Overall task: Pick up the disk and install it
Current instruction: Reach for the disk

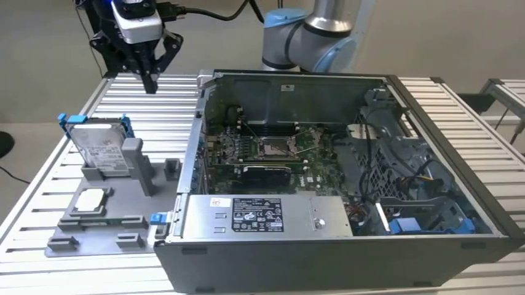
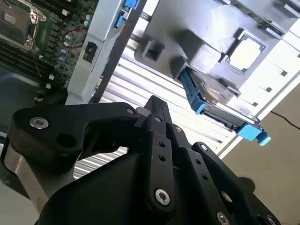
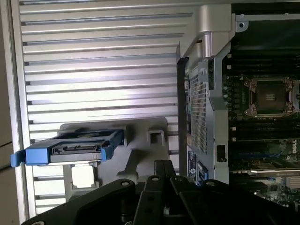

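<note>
The disk (image 1: 100,149), silver with a white label and a blue bracket, stands on edge in a slot of the grey holder (image 1: 123,184) on the table at the exterior view's left. My gripper (image 1: 150,85) hangs well above the table behind the holder, fingers pointing down and shut on nothing. In both wrist views the black fingers meet at one tip (image 2: 154,107) (image 3: 162,167), and the disk (image 2: 216,95) (image 3: 75,149) lies apart from them, its blue bracket ends sticking out of the holder.
An open computer case (image 1: 459,203) takes up the middle and the exterior view's right, with the motherboard (image 1: 271,147) and a grey box (image 1: 262,215) inside. A small square chip (image 1: 90,201) rests on the grey holder. The slatted table (image 1: 156,104) lies bare below the gripper.
</note>
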